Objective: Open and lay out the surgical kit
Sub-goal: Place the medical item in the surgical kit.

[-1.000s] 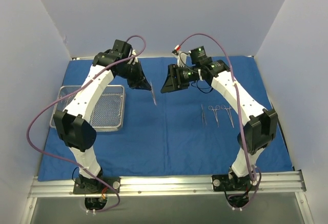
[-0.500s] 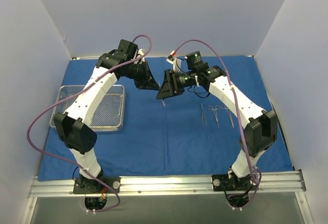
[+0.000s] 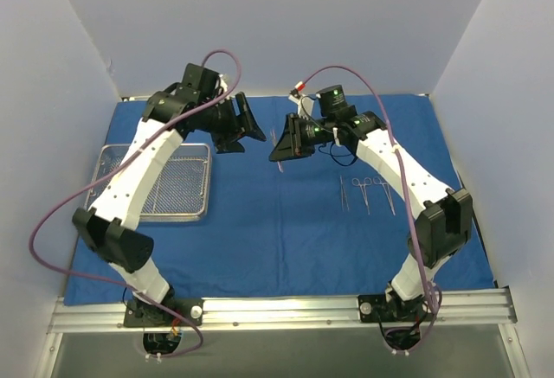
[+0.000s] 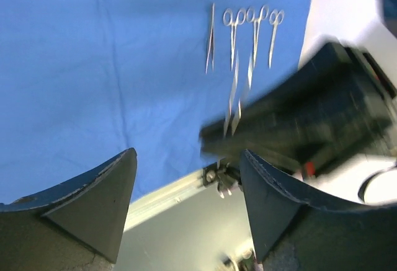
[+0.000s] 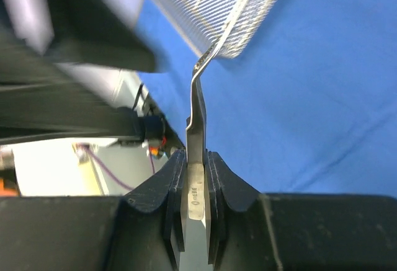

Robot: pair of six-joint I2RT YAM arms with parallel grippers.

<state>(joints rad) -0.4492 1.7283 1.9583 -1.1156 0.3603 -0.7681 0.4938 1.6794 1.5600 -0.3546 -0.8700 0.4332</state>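
The right hand (image 5: pixel 195 159) is clamped on an instrument (image 5: pixel 197 113) over the cloth's (image 3: pixel 260 240) middle — the left hand (image 4: pixel 188 159) stands apart. Carry it level to the row (image 3: pixel 366 195) near the right edge — lay it parallel.

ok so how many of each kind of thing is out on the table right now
royal-blue cloth wrap: 1
silver wire-mesh tray: 1
thin steel instruments lying in a row on the cloth: 4, going by the left wrist view
bent steel forceps held in the right gripper: 1
total: 7

Bare cloth (image 3: pixel 260 222) lies open between mesh tray (image 3: pixel 164 217) and laid-out instruments (image 3: pixel 368 195).
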